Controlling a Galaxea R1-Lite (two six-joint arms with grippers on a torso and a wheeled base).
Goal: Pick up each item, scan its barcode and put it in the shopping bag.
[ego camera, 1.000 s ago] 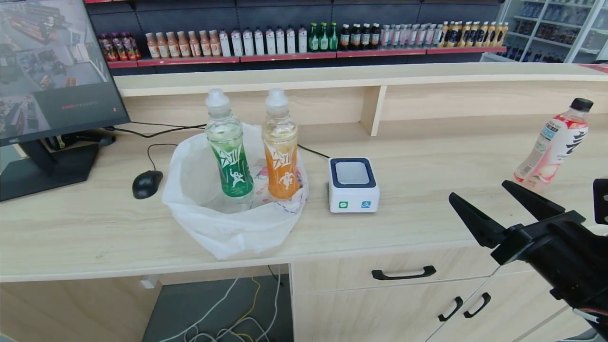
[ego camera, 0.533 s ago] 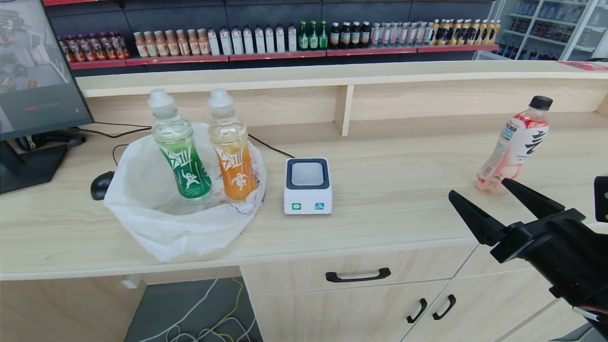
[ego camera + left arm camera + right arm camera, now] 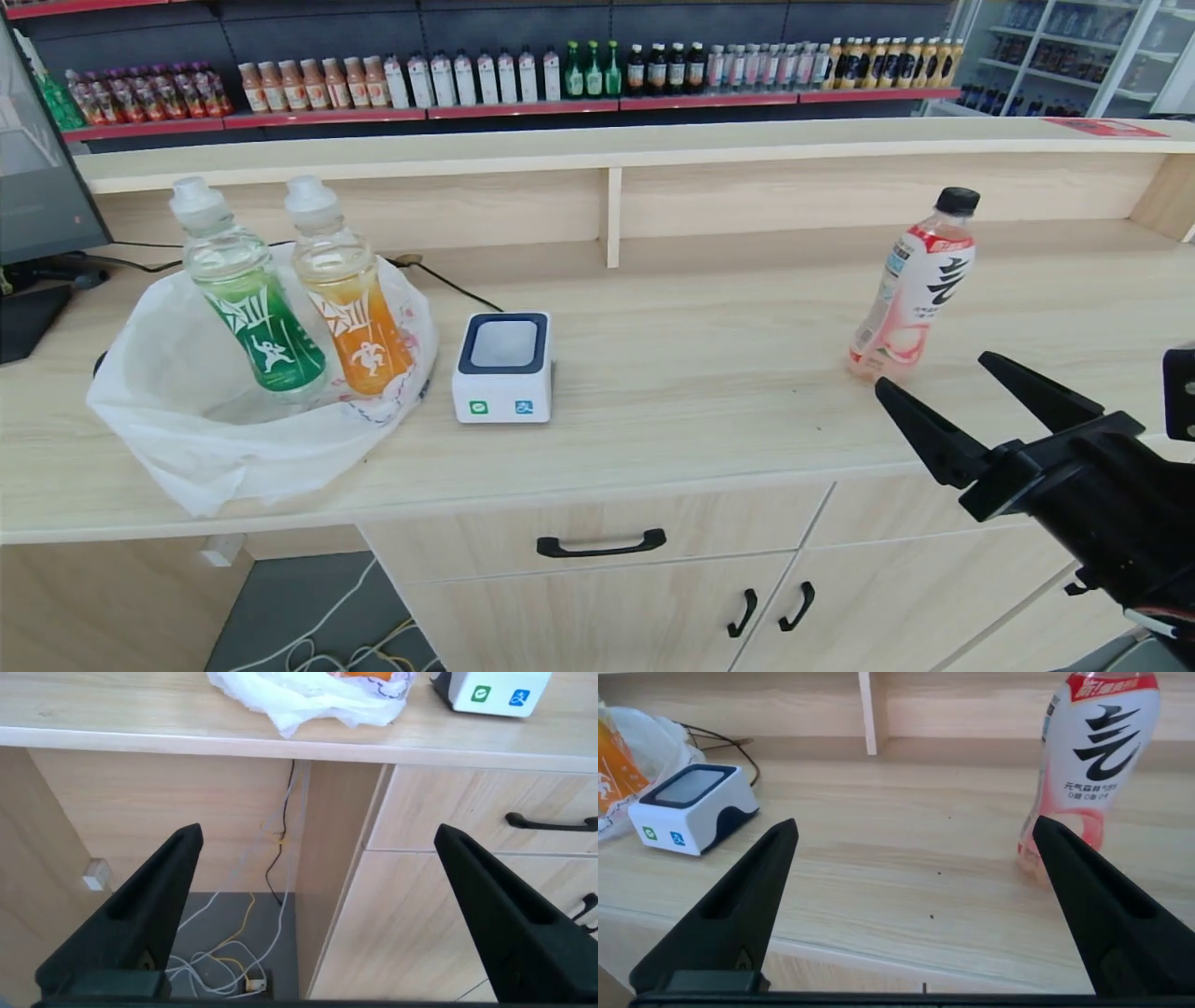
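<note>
Two drinks, a green bottle point(image 3: 254, 303) and an orange bottle point(image 3: 353, 303), stood upright in the white shopping bag point(image 3: 187, 439) at ten o'clock on the counter point(image 3: 691, 373) in the head view. The scanner point(image 3: 502, 369) sat just beside the bag, at its three o'clock. A pink bottle point(image 3: 913, 285) stood alone at two o'clock (black cap on). The right gripper point(image 3: 934, 373) hung near it, at its five o'clock, fingers spread and empty.

From the left wrist, the left gripper point(image 3: 316, 833) gaped wide and empty below the counter's edge, facing the cabinet point(image 3: 439, 859).

From the right wrist, the pink bottle stood beyond one spread finger, not touching it.

Right claw point(image 3: 934, 375) spread wide — empty; left claw point(image 3: 318, 838) likewise
</note>
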